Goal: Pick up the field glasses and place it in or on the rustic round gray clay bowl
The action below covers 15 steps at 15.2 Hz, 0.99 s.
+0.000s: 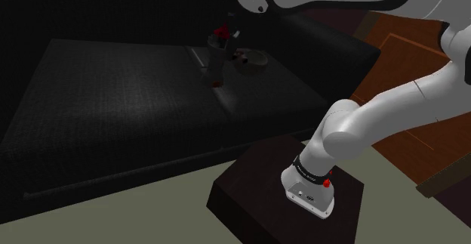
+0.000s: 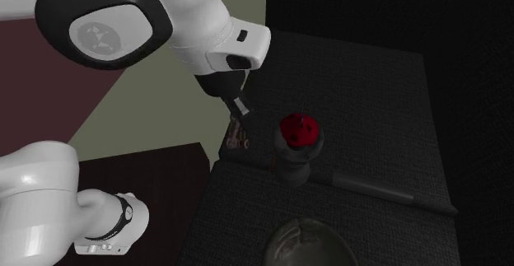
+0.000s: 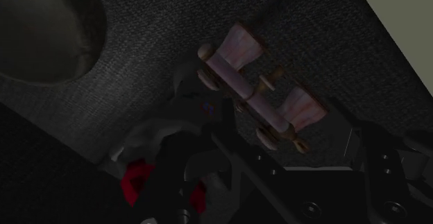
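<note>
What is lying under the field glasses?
The field glasses are held in the gripper above a dark textured surface. The patch directly beneath them is hidden by their own body.

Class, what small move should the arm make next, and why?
Probably carry the field glasses over to the bowl: they are held between the gripper's fingers, above the dark textured surface, and the bowl sits apart.

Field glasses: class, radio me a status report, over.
Gripper holding glasses. They are off the dark surface. Red-topped object stands close beside them, may crowd path to bowl.
</note>
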Available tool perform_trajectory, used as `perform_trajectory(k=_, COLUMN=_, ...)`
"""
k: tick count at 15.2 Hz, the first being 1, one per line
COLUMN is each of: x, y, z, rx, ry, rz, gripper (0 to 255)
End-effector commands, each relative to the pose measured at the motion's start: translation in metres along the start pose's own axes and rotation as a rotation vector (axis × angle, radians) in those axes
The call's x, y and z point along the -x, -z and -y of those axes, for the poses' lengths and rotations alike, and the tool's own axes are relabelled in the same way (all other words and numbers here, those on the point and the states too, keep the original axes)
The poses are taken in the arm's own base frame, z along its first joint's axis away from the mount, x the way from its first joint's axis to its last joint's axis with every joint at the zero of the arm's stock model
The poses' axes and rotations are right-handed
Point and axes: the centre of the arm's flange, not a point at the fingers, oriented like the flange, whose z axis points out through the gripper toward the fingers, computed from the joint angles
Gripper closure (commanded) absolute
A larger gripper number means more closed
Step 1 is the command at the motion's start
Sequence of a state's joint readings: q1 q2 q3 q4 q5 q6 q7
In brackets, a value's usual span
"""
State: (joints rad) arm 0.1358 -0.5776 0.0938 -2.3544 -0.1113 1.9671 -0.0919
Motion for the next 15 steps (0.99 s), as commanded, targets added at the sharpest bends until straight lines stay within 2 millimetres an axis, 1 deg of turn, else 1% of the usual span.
perform_trajectory(k=1, x=0.0, y=-0.005, z=-0.023, rx=0.0, ry=0.001, rz=0.0, gripper=255)
perform_trajectory(k=15, x=0.008, y=-0.04, z=-0.204, rx=0.0, ry=0.001, rz=0.0, gripper=255)
